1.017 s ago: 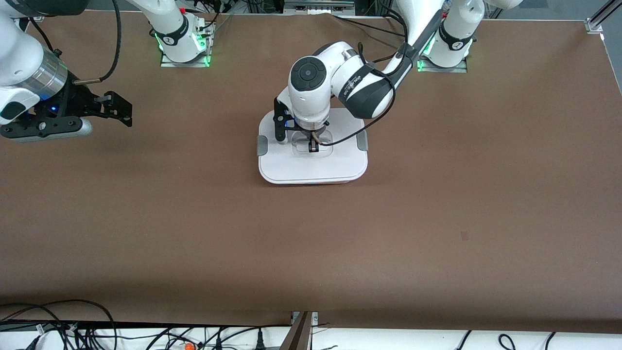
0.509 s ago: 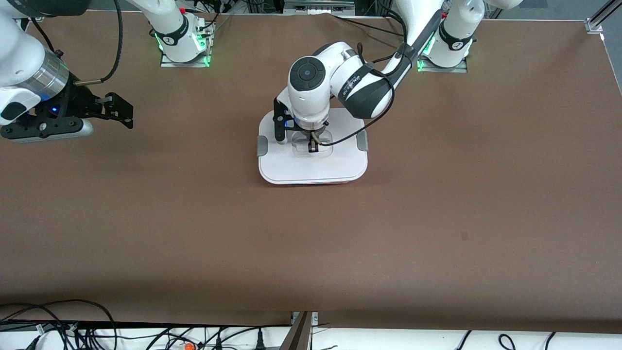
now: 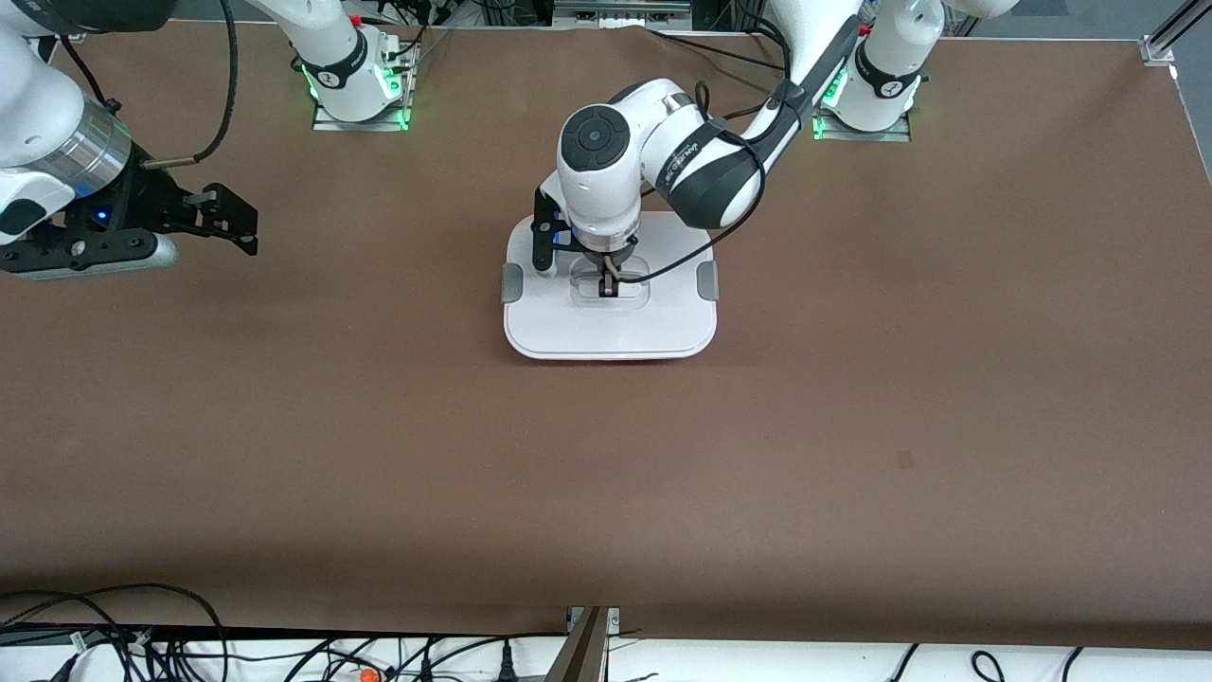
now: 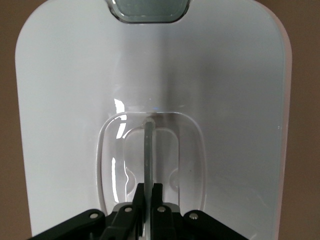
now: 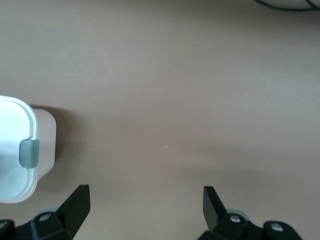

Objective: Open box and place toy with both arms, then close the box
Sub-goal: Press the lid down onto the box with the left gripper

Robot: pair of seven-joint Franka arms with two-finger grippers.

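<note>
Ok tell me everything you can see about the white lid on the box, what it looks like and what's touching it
The flat white rounded-rectangular plastic lid lies level on the translucent pinkish tub, which stands mid-table. A grey clip sits at each short side. At its middle is a clear recessed handle with a thin upright bar. The left gripper is shut on that bar from above. The right gripper waits, open, over bare table toward the right arm's end.

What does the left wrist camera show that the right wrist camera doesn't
Only the left wrist view shows the left gripper shut on the clear handle in the middle of the lid. Only the right wrist view shows the right gripper open over bare table, plus the box wall under the lid's edge. Both show the white lid and a grey clip.
</note>
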